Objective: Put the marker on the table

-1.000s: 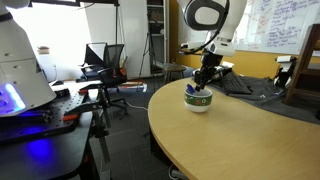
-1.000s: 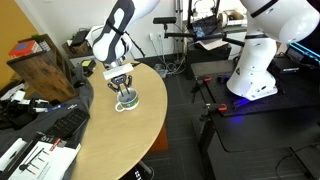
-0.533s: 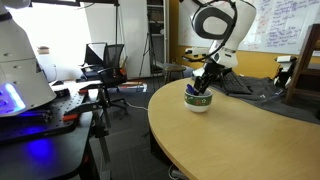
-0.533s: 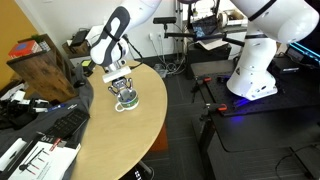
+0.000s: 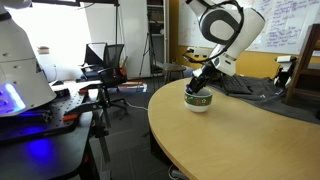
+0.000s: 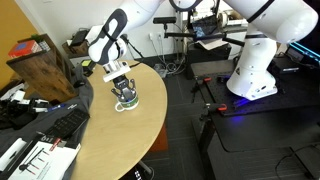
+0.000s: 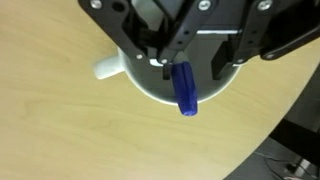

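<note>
One hand point(image 7: 188, 58) open around the blue marker point(image 7: 185, 90) above the bowl point(image 7: 145, 86).

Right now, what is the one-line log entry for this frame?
gripper: over white bowl | jaws: either side of marker, grip unconfirmed | marker: blue end showing, not yet on table

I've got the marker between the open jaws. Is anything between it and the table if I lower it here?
Yes: the white bowl sits directly beneath the marker, which is between the open jaws. Lowering straight down would probably put it into the bowl. Bare table lies beside the bowl, so shift sideways past the rim first.
</note>
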Controlling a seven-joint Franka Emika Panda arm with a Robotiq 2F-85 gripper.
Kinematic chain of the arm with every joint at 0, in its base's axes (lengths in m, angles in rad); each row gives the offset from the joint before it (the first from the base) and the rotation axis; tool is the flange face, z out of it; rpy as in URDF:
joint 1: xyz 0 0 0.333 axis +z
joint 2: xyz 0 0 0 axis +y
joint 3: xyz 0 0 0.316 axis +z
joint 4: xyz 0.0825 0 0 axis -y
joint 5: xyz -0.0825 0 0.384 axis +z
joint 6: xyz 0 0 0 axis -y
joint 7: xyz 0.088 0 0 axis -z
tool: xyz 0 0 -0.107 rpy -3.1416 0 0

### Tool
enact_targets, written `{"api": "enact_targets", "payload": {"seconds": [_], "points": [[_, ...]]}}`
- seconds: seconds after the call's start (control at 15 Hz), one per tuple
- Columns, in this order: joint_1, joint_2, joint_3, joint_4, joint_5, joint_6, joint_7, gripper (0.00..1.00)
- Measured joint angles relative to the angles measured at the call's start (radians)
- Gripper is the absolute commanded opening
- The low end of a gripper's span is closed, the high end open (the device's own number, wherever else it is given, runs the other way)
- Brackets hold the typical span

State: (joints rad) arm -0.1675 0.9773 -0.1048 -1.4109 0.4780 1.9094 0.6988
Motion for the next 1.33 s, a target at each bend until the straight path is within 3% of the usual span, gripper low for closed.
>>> {"api": "enact_targets", "payload": {"seconds": [0.2, 0.33, 0.73, 1.07, 1.33], "points": [[-0.022, 0.017, 0.011, 0.027, 0.039, -0.019, -0.006, 0.01], [-0.032, 0.02, 0.016, 0.036, 0.057, -0.019, -0.008, 0.06], [-0.041, -0.029, 0.018, 0.031, 0.07, -0.042, -0.03, 0.06], [-0.036, -0.226, 0.015, -0.137, 0.07, -0.067, -0.12, 0.06], [0.018, -0.364, -0.043, -0.321, 0.05, 0.122, -0.082, 0.06]]}}
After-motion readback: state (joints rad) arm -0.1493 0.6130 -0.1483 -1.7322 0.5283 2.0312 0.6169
